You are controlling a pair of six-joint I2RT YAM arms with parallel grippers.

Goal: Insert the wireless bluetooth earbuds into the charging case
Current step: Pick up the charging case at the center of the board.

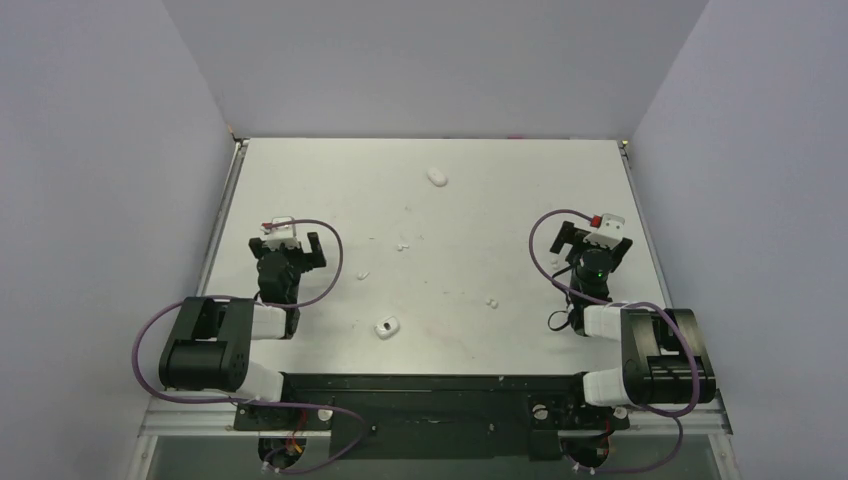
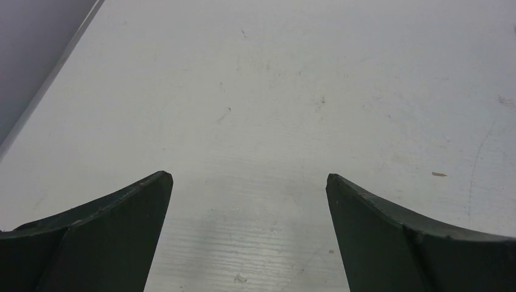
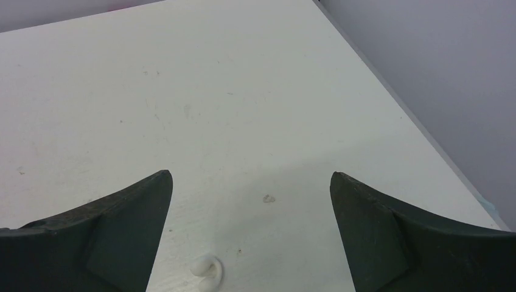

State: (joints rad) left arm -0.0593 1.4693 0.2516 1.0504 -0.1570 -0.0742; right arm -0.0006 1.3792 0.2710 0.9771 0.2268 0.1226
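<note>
Closest to us, a black rail (image 1: pixel 430 385) runs along the near edge of the worktop (image 1: pixel 330 180) and carries both arms, with purple cables (image 1: pixel 335 260) looping off them. We see a white, matt worktop, scuffed with faint scratches and specks, and plain grey-lilac walls (image 1: pixel 100 150) closing it in on the left, far and right sides.

Our left gripper (image 1: pixel 288 240) hangs over the left side of the worktop with its jaws spread wide and nothing between them; its own camera shows only bare surface beyond the left gripper (image 2: pixel 246 179). Our right gripper (image 1: pixel 595 238) is over the right side, likewise fully released and holding nothing. A small white lump (image 3: pixel 207 267) lies low in its wrist view, between the fingers; we cannot tell what it is.

We find the case (image 1: pixel 386 326) by the near edge, a little left of the middle, apart from both grippers, with a dark spot showing in it. Tiny white earbuds (image 1: pixel 401 245) lie scattered around the middle of the worktop. A white oval thing (image 1: pixel 436 177) sits toward the far edge.
</note>
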